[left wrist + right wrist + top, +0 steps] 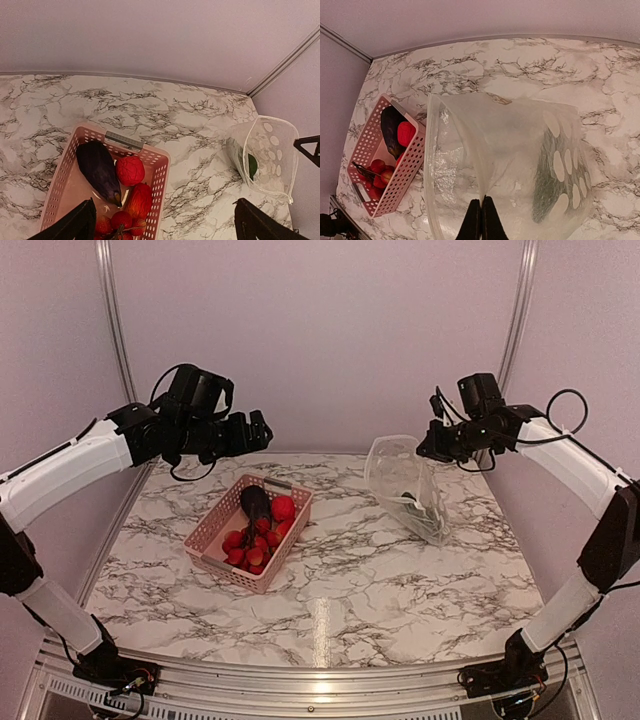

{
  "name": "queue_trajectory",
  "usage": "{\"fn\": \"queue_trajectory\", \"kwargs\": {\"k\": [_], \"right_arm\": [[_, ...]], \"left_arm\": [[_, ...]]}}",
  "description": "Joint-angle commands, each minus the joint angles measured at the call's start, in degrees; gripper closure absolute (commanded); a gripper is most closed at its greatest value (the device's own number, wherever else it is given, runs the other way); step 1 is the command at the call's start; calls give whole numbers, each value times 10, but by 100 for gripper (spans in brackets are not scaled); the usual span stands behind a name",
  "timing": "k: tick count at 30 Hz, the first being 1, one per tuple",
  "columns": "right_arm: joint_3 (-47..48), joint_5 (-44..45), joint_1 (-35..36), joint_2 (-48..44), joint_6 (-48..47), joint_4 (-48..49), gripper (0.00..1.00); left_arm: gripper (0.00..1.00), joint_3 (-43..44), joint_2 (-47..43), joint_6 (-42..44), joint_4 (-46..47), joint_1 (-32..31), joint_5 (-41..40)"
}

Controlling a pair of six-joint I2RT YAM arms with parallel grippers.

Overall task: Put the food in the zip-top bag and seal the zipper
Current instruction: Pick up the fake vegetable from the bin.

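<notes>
The food lies mostly in a pink lattice basket (212, 540): a dark purple eggplant (97, 170), a round red tomato (130, 170), a red-orange piece (140, 199) and small red strawberry-like pieces (117, 220). My left gripper (250, 432) hangs open and empty in the air above the basket's far side, its fingertips (80, 222) wide apart. My right gripper (481, 217) is shut on the rim of the zip-top bag (510, 150) and holds it up, mouth agape. The zipper (431, 165) runs along that open mouth. A green piece (547, 185) lies inside the bag.
The bag (405, 485) stands at the right back of the marble table (380, 580), the basket left of centre. A pale wall rises behind the table, with metal frame posts (515, 330) at both back corners.
</notes>
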Motion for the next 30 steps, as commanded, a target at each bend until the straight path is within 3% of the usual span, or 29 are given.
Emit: {"fn": "queue_trajectory", "kwargs": {"k": [1, 6, 9, 13, 24, 30], "right_arm": [[4, -17, 4, 10, 6, 19, 100], [6, -21, 4, 13, 3, 14, 100], [6, -26, 5, 15, 4, 13, 100], [8, -29, 9, 17, 3, 12, 100], [-4, -29, 11, 12, -1, 11, 100], [-25, -29, 15, 3, 6, 25, 100]], "left_arm": [[1, 13, 8, 20, -36, 4, -26], [1, 44, 26, 2, -80, 8, -117], [1, 41, 31, 59, -65, 10, -99], [1, 43, 48, 60, -73, 18, -68], [34, 88, 148, 17, -107, 61, 70], [40, 95, 195, -29, -125, 79, 55]]}}
